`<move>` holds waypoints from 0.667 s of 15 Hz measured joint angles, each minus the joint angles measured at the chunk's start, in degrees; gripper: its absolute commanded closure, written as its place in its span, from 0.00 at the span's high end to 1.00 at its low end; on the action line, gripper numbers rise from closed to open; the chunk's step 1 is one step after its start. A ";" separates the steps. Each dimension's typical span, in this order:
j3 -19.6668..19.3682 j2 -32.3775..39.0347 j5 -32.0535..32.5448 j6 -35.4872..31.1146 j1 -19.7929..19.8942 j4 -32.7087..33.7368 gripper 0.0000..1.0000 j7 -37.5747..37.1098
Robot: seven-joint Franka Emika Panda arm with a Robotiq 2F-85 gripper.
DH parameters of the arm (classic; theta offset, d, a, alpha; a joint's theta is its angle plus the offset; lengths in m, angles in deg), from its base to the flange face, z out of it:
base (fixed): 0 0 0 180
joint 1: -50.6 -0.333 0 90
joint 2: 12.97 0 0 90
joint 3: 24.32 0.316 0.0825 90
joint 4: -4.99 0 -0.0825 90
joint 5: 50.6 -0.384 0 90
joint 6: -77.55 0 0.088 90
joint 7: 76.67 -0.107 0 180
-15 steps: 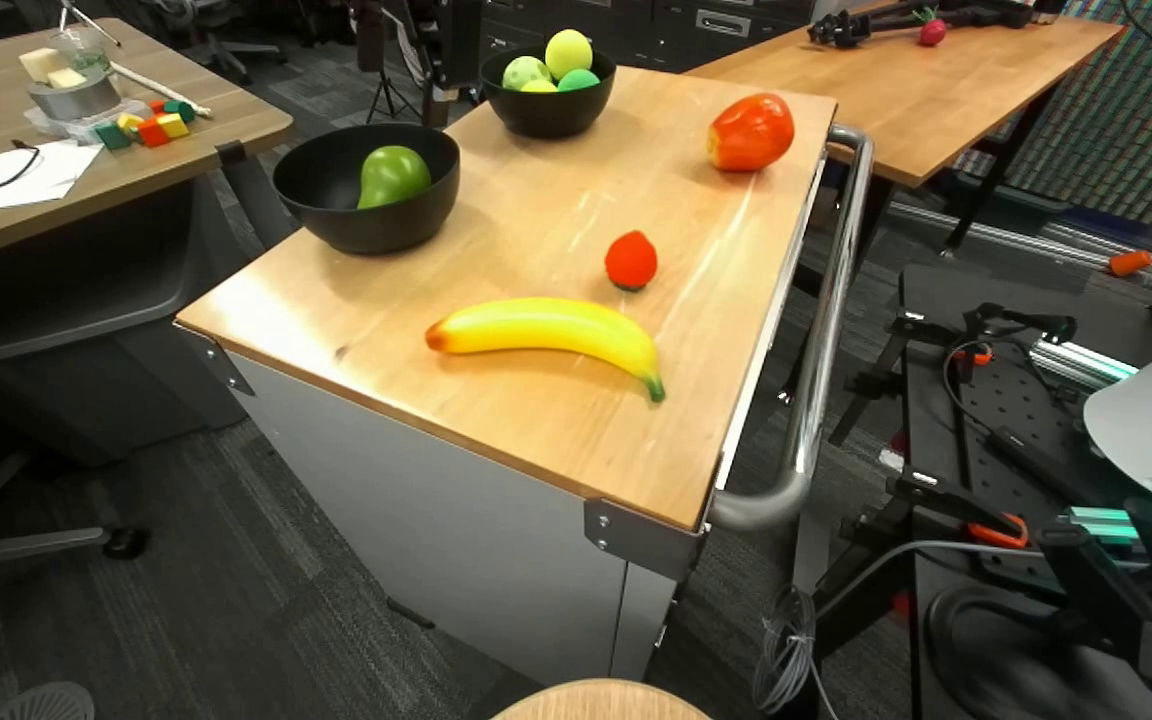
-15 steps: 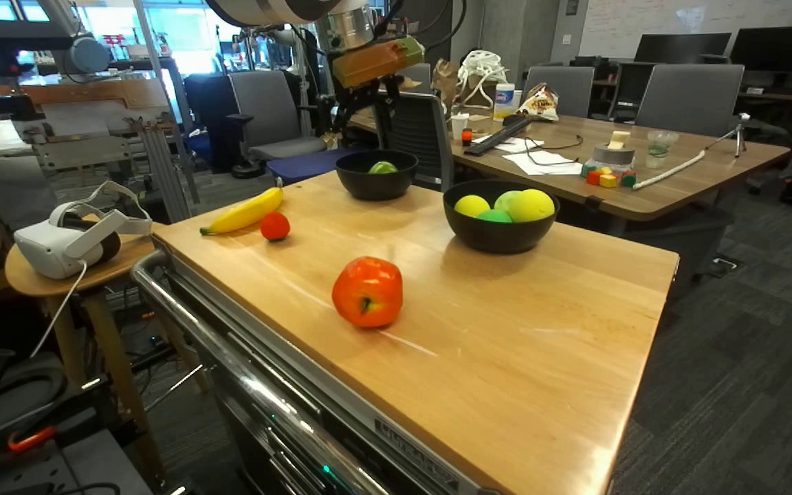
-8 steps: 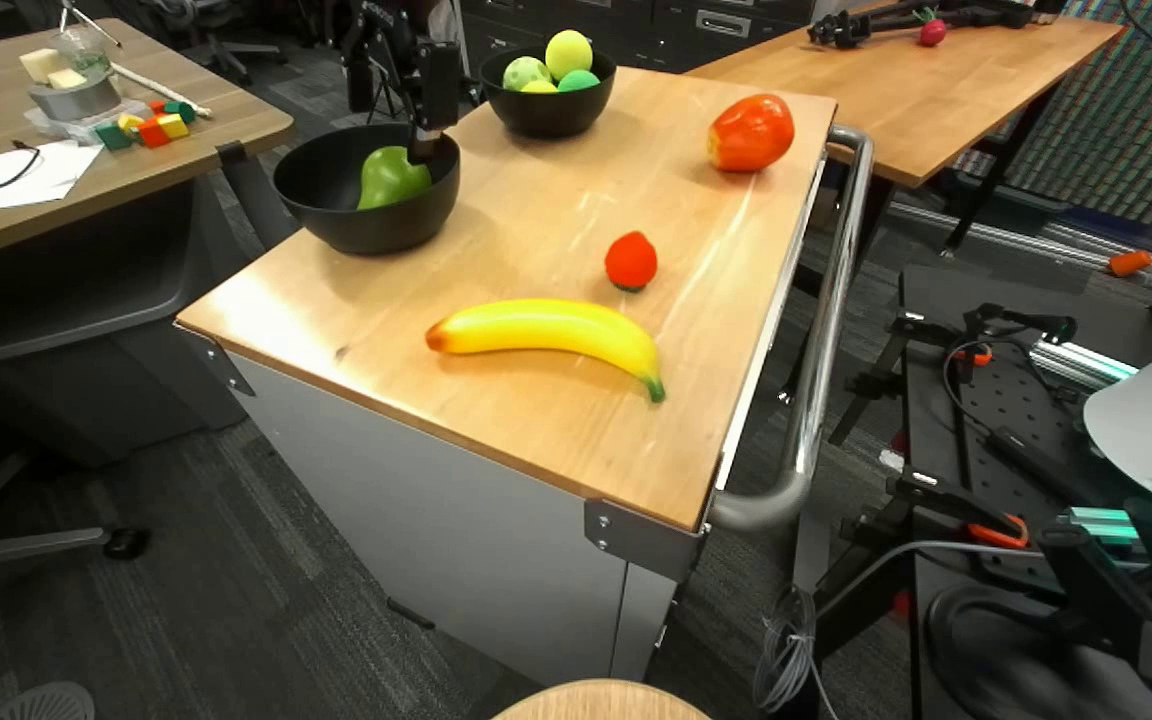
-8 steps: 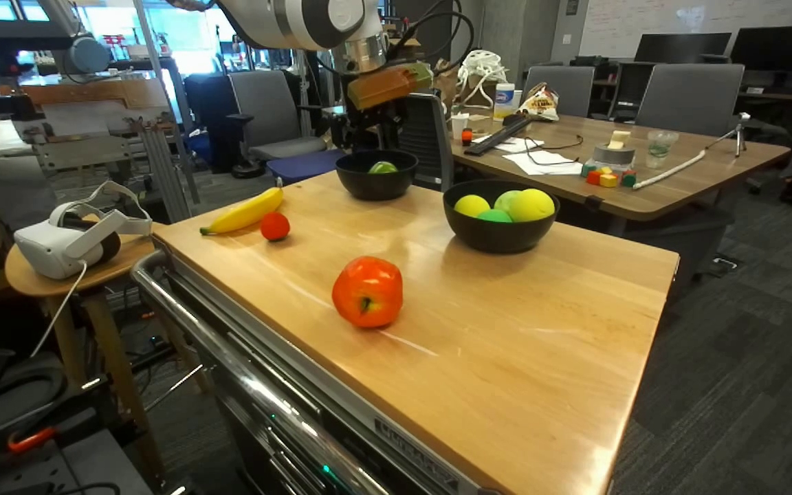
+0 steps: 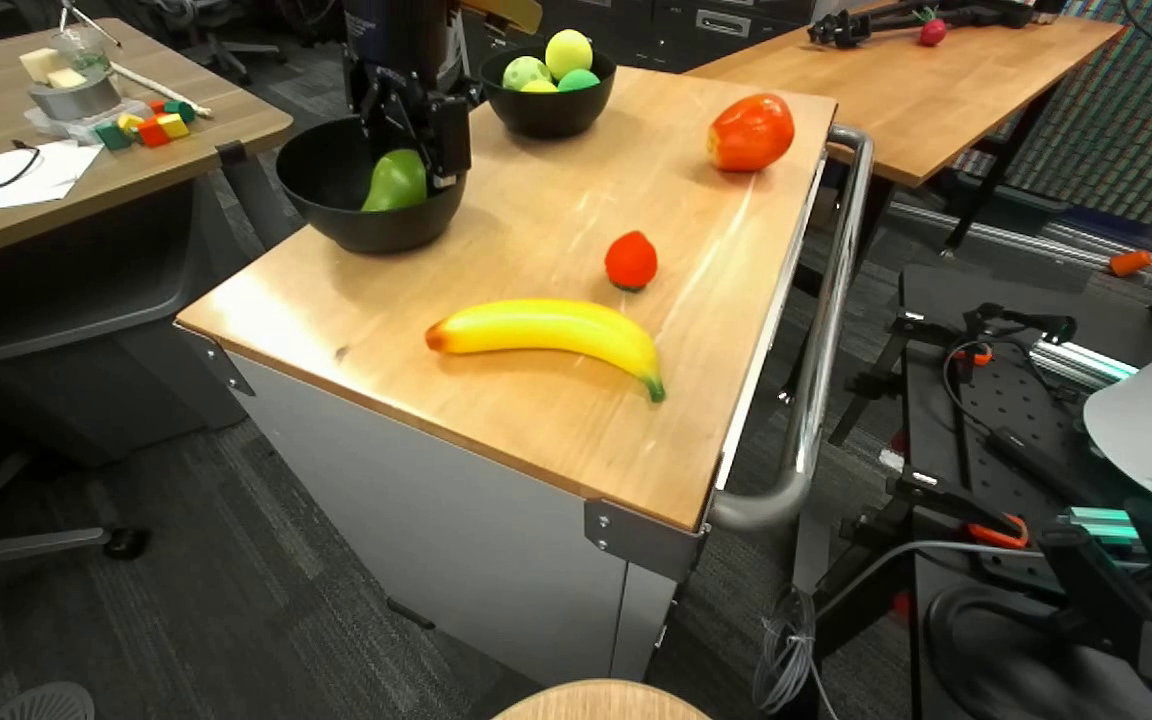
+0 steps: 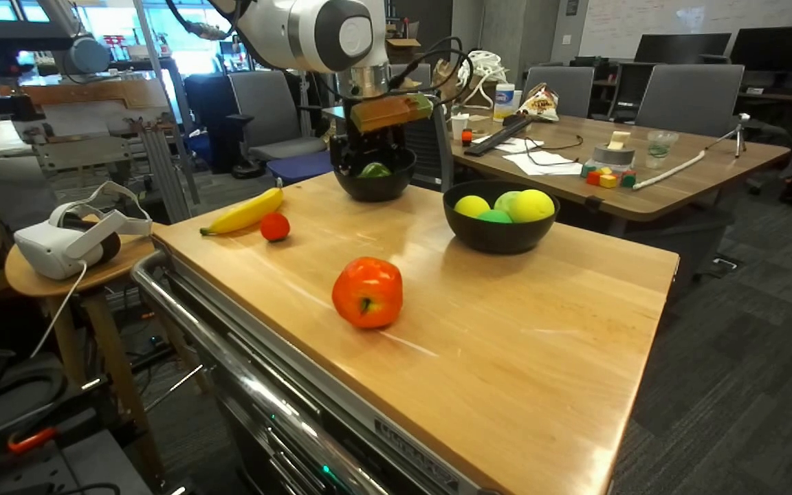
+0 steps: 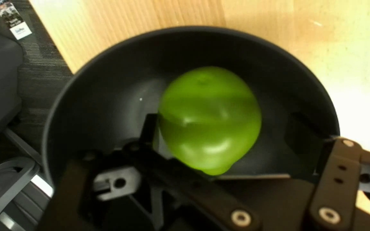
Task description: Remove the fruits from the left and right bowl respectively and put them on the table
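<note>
One green fruit (image 7: 210, 118) sits in a black bowl (image 7: 95, 102), gripper (image 7: 223, 120) spread astride it, no grip yet. Looks like pick step; next: close, lift clear, set on table (image 5: 516, 410).

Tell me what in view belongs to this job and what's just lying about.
Part of the job:
green fruit in a black bowl
yellow and green round fruits in the other black bowl
banana
small red fruit
wooden table beneath them

Just lying about:
larger orange-red fruit
white headset
coloured blocks
tape roll
papers
</note>
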 measured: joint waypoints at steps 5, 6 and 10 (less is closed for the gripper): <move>0.53 0.38 0.00 3.29 -0.05 0.02 0.47 0.05; 0.58 0.36 0.00 3.46 -0.06 0.02 0.47 0.05; 0.60 0.24 0.09 3.58 -0.32 0.01 0.47 -0.08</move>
